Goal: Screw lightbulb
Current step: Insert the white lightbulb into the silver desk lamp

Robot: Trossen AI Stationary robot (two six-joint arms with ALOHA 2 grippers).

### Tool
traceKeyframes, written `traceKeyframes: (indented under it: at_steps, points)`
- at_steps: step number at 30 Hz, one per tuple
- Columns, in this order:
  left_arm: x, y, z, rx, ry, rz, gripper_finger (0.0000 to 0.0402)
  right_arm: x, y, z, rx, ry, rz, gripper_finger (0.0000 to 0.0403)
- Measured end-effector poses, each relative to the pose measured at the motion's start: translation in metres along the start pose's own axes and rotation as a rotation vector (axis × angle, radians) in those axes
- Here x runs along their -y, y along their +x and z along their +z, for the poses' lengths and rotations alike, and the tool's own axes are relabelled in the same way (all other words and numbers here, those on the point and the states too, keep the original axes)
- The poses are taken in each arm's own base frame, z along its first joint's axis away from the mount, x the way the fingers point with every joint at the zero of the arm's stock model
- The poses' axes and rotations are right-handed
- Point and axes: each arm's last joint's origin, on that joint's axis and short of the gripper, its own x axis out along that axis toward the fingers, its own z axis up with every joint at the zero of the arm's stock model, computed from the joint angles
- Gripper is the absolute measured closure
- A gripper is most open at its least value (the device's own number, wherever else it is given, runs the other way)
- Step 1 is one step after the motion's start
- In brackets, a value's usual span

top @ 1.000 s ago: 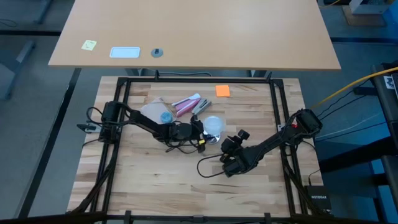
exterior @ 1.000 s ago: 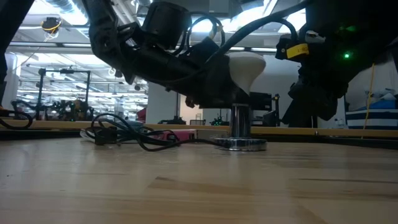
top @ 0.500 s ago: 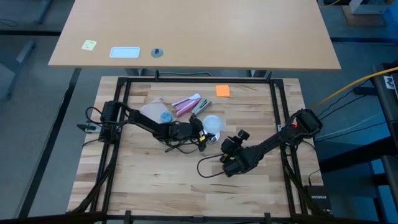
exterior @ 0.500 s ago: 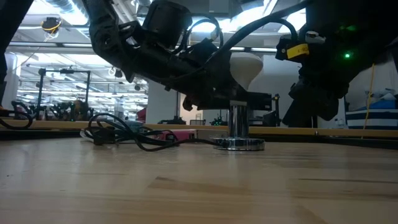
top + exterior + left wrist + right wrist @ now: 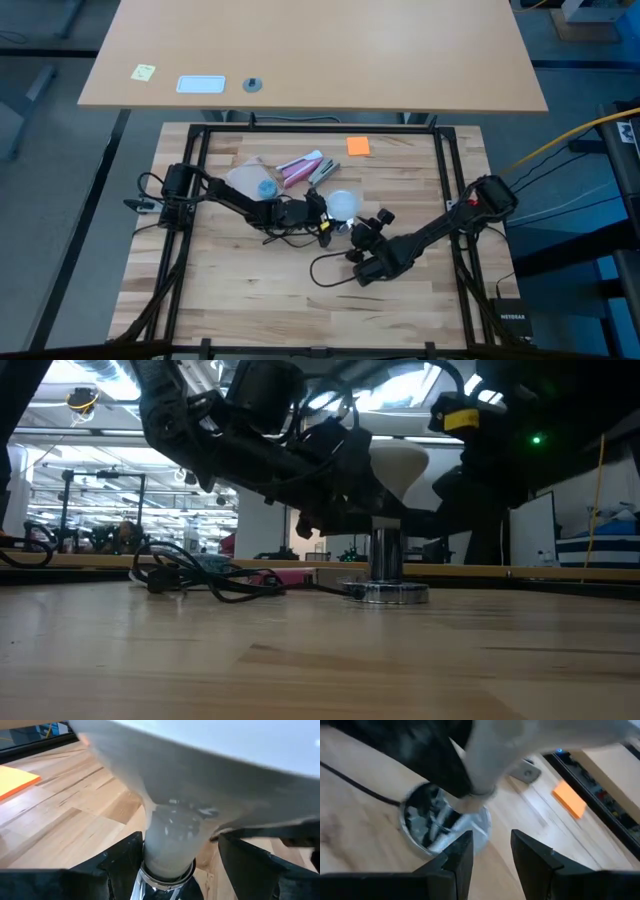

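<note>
The frosted-white lightbulb [image 5: 343, 204] stands upright, its base down in the silvery socket [image 5: 385, 556], whose round foot [image 5: 386, 592] rests on the table. My left gripper [image 5: 327, 209] reaches in from the table's left and is part open around the bulb's tapering neck. My right gripper [image 5: 362, 233] is open just right of and nearer than the socket. In its wrist view the fingers [image 5: 461, 854] point at the socket's foot [image 5: 436, 826] with nothing between them. The socket's thin black cord [image 5: 322, 266] loops across the wood. My left gripper is around the bulb's taper [image 5: 170, 837] just above the socket collar [image 5: 167, 879], one finger [image 5: 122, 862] on each side, coming level from the table's left. A little wood shows between the neck and the other finger [image 5: 250, 865]. The bulb stands upright in the socket.
A pink-and-white tube [image 5: 303, 167], a beige piece with a blue disc [image 5: 256, 182] and an orange note [image 5: 358, 146] lie beyond the bulb. Tangled black cord [image 5: 195, 575] lies left of the socket. A black frame [image 5: 446, 160] borders the wooden top.
My right gripper has moved toward the table's left and a little toward its far edge, closing in on the socket's foot. The cord loop beside it has shifted with it. The bulb stays upright in the socket, between my left gripper's fingers.
</note>
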Motion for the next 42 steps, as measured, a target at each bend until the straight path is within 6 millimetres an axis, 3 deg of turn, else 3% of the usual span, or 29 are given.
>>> traceKeyframes:
  at_steps: [5,14,21,35,42]
  points:
    - [0.001,0.0,0.0,0.0,-0.003,-0.007,0.015,-0.007,0.004,0.003,0.013,-0.004,0.036,0.0267]
    - [0.002,-0.001,0.0,0.0,0.001,-0.013,0.015,-0.022,0.028,-0.007,-0.079,0.023,0.094,0.0267]
    - [0.002,-0.001,0.0,0.001,0.01,-0.013,0.015,-0.025,0.034,-0.013,-0.104,0.012,0.088,0.0267]
    - [0.002,-0.001,-0.001,-0.023,0.243,-0.003,0.015,-0.026,0.035,-0.014,-0.122,0.019,0.099,0.0267]
    - [0.001,-0.007,0.017,0.036,0.342,0.064,0.015,-0.026,0.035,-0.015,-0.128,0.018,0.104,0.0267]
